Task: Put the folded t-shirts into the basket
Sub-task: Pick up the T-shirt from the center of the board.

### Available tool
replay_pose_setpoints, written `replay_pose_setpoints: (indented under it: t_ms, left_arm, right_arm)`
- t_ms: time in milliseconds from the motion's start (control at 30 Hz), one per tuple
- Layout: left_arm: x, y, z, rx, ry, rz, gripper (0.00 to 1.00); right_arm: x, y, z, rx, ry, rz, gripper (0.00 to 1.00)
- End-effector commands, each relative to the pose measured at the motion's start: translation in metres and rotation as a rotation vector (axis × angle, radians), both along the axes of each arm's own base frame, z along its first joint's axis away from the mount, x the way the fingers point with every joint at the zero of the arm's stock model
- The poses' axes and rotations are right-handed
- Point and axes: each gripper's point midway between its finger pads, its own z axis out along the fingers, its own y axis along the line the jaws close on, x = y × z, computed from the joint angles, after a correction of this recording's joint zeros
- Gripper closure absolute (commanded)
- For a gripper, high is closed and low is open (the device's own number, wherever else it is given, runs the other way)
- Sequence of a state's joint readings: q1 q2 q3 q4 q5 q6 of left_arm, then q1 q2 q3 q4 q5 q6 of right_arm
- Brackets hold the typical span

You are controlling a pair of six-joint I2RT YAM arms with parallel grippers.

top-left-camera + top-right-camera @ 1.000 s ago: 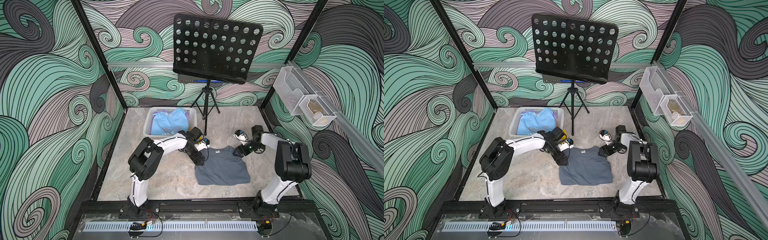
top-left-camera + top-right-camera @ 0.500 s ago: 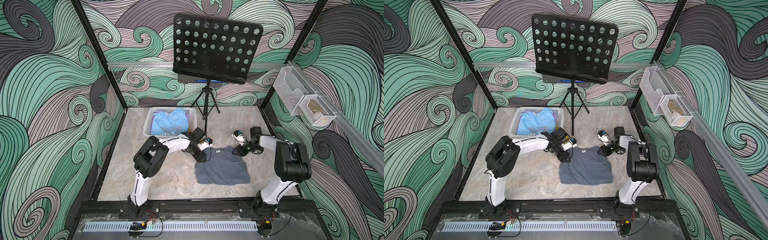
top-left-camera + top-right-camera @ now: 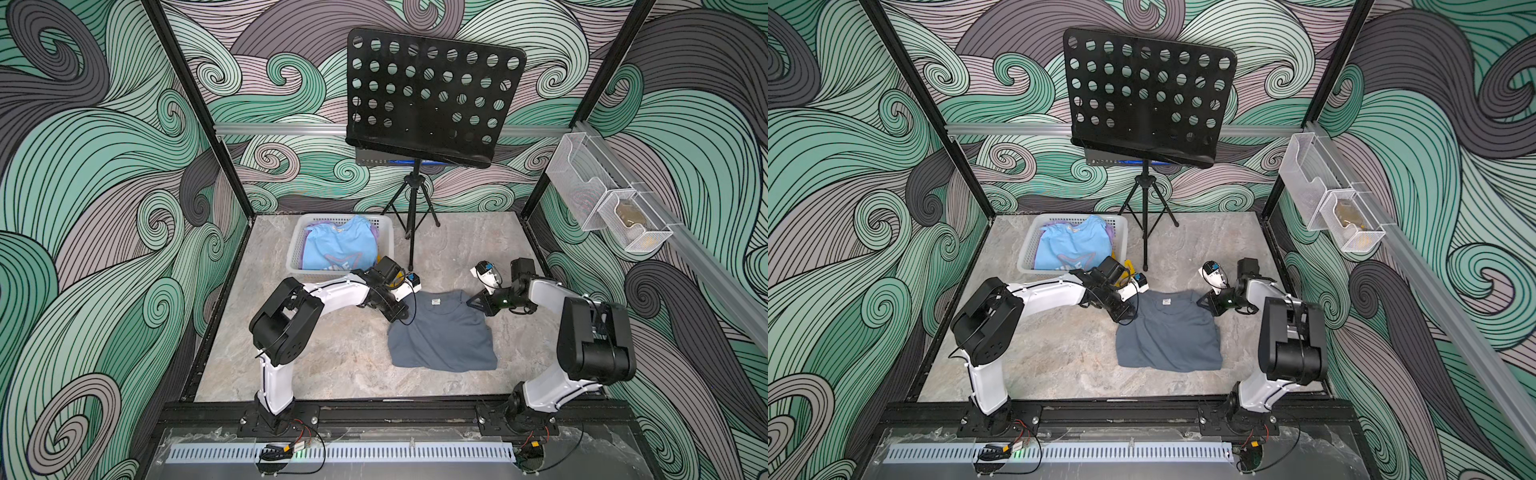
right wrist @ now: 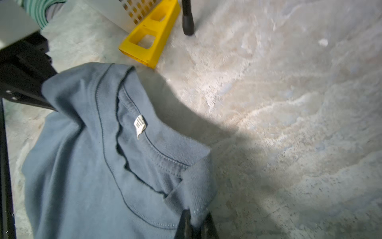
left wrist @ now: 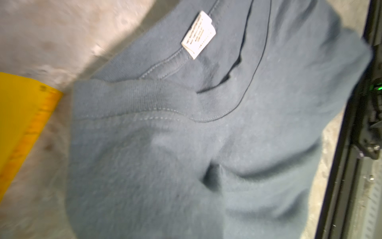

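Note:
A plain slate grey folded t-shirt [image 3: 442,332] lies flat in the middle of the table, collar and white label toward the back. My left gripper [image 3: 397,318] is shut on its far left corner; in the left wrist view the grey t-shirt [image 5: 186,134] covers the jaws. My right gripper [image 4: 195,227] is shut on the far right corner, beside the collar, with cloth pinched between the black fingertips. The white basket [image 3: 297,245] stands at the back left. A light blue t-shirt [image 3: 338,249] lies on top inside it, with a lavender edge [image 3: 374,232] showing beneath.
A black music stand [image 3: 415,104] stands at the back, one tripod foot [image 3: 410,266] just right of the basket. A yellow wedge block [image 4: 151,39] lies between the basket and the grey shirt. Wire-mesh bins [image 3: 602,208] hang on the right wall.
Both grippers have gone from open to shut on the grey shirt's far corners. Both have barely moved.

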State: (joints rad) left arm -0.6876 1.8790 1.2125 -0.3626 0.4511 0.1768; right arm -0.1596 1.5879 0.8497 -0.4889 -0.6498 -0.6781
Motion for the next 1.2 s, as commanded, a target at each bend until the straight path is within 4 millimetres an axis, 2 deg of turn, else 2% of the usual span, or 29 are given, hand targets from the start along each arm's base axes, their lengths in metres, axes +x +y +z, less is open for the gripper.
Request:
replay_pose_setpoints:
  t_ms: [0,133,333,567,667,767,800,867,1000,1067,1167]
  left_arm:
    - [0.005,-0.002,0.039,-0.103,-0.051,-0.045,1.00]
    - [0.007,0.004,0.070,-0.145,-0.071,-0.062,1.00]
    - [0.003,0.027,0.118,-0.189,-0.109,-0.086,1.00]
    - [0.003,0.073,0.181,-0.175,-0.198,-0.028,1.00]
    - [0.010,0.097,0.210,-0.169,-0.262,0.016,1.00]
    - [0.023,0.122,0.228,-0.131,-0.335,0.073,1.00]
    - [0.024,0.133,0.243,-0.130,-0.380,0.099,1.00]
    - [0.032,0.150,0.258,-0.114,-0.426,0.145,1.00]
    - [0.054,0.187,0.281,-0.035,-0.504,0.238,1.00]
    - [0.077,0.211,0.284,0.016,-0.529,0.300,1.00]
    - [0.101,0.238,0.288,0.054,-0.551,0.364,1.00]
  right_arm:
    - [-0.001,0.017,0.037,0.111,-0.119,0.063,1.00]
    - [0.005,0.022,0.069,0.162,-0.201,0.064,1.00]
    - [0.007,0.037,0.129,0.241,-0.327,0.109,1.00]
    - [0.001,0.081,0.208,0.317,-0.510,0.190,1.00]
    - [0.001,0.110,0.240,0.344,-0.567,0.243,1.00]
    - [0.008,0.140,0.267,0.367,-0.610,0.269,1.00]
    - [0.010,0.151,0.278,0.370,-0.635,0.279,1.00]
    - [0.021,0.171,0.292,0.367,-0.660,0.280,1.00]
    - [0.048,0.213,0.315,0.385,-0.674,0.263,1.00]
    - [0.064,0.236,0.320,0.382,-0.680,0.253,1.00]
    - [0.089,0.259,0.322,0.387,-0.682,0.221,1.00]
